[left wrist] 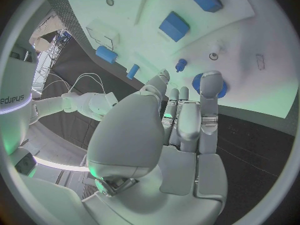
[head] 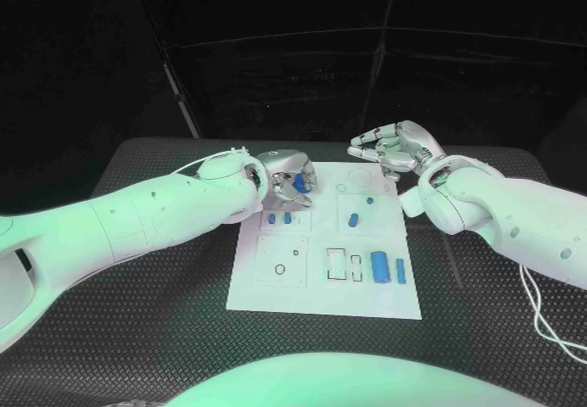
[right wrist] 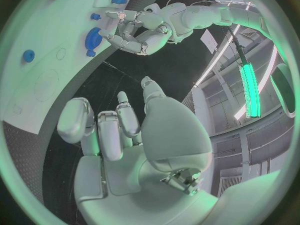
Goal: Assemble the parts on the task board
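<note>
We read no writing on the task board [head: 328, 292], the white plate at the middle of the black desk [head: 159, 297]; the left hand [head: 287, 180] is lowered over the board's far-left corner, fingertips on a round blue part [left wrist: 201, 84], though we cannot tell if it grips; the right hand [head: 394, 146] hovers by the far-right corner, fingers curled, holding nothing; more blue parts [head: 381, 265] lie across the board.

The task board [head: 324, 297] lies mid-worktop [head: 147, 339], parts [head: 381, 265] on it, the left robot hand [head: 287, 182] over its far-left corner, the right robot hand [head: 394, 146] beyond its far-right corner
</note>
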Robot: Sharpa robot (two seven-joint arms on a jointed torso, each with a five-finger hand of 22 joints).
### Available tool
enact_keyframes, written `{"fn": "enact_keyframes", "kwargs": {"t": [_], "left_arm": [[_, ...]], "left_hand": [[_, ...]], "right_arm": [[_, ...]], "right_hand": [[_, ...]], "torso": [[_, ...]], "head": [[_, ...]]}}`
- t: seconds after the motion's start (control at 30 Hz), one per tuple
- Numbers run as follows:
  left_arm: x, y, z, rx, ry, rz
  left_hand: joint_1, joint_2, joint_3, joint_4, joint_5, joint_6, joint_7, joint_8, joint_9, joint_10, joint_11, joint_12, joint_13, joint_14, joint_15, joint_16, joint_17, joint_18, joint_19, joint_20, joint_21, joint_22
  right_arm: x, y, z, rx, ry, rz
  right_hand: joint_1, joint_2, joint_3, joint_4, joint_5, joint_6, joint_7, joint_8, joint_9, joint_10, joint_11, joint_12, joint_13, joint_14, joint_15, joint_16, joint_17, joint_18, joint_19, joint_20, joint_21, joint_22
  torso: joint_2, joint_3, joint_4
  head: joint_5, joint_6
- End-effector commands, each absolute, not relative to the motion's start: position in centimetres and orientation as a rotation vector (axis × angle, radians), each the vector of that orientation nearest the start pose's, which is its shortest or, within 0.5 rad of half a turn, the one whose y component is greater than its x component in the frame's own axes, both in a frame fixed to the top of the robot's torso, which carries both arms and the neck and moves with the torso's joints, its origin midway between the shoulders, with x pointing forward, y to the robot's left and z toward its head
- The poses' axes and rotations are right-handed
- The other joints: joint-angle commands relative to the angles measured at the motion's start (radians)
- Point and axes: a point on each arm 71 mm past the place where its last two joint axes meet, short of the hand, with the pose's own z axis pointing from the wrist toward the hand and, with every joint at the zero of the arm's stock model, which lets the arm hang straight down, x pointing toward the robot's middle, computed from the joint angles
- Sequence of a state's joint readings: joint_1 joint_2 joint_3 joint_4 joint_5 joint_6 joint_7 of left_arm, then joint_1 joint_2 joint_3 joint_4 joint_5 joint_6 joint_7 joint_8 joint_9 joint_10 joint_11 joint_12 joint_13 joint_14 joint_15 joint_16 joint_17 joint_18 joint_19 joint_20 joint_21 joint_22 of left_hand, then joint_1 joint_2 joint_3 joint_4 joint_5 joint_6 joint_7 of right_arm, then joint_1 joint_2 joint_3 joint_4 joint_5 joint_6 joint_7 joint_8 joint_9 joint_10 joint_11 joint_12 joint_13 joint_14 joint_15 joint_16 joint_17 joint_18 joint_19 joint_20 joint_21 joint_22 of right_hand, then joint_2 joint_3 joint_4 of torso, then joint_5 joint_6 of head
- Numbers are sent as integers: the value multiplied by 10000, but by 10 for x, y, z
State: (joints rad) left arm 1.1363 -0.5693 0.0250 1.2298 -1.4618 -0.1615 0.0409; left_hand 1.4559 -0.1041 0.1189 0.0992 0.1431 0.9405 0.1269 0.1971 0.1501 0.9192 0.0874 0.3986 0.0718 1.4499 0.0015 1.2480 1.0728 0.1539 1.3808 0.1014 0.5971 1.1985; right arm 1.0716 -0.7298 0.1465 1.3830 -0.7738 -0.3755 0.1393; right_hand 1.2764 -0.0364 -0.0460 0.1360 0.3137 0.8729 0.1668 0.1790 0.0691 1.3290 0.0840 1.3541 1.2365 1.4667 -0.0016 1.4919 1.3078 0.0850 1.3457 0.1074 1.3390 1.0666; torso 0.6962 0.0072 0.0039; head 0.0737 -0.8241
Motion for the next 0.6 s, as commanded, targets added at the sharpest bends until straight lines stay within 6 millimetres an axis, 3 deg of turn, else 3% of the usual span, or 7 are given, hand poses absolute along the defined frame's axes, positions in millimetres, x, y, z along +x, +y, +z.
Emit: {"fn": "enact_keyframes", "kwargs": {"t": [0.03,0.6], "left_arm": [[522,131,-224,3320,18304,-7066],[526,123,-233,3542,18832,-6676]], "left_hand": [[-18,112,-75,18,12,135,-40,-84,-60,122,-25,-97,-27,137,-27,260,260,-157,160,-14,575,263],[94,308,35,15,24,426,-101,-218,-194,537,-96,-229,-46,288,-93,561,463,-289,431,-75,1635,772]], "right_arm": [[513,-190,-186,5360,15530,11652],[512,-189,-185,5352,15543,11676]], "right_hand": [[-65,19,-58,-12,66,-66,10,54,-6,-55,-24,33,5,650,41,-33,815,103,-33,0,-43,-5],[-65,19,-58,-12,66,-66,10,54,-6,-55,-24,33,5,650,41,-33,815,103,-33,0,-43,-5]], "torso": [[-3,9,-6],[0,3,2]], "head": [[10,2],[-28,-7]]}}
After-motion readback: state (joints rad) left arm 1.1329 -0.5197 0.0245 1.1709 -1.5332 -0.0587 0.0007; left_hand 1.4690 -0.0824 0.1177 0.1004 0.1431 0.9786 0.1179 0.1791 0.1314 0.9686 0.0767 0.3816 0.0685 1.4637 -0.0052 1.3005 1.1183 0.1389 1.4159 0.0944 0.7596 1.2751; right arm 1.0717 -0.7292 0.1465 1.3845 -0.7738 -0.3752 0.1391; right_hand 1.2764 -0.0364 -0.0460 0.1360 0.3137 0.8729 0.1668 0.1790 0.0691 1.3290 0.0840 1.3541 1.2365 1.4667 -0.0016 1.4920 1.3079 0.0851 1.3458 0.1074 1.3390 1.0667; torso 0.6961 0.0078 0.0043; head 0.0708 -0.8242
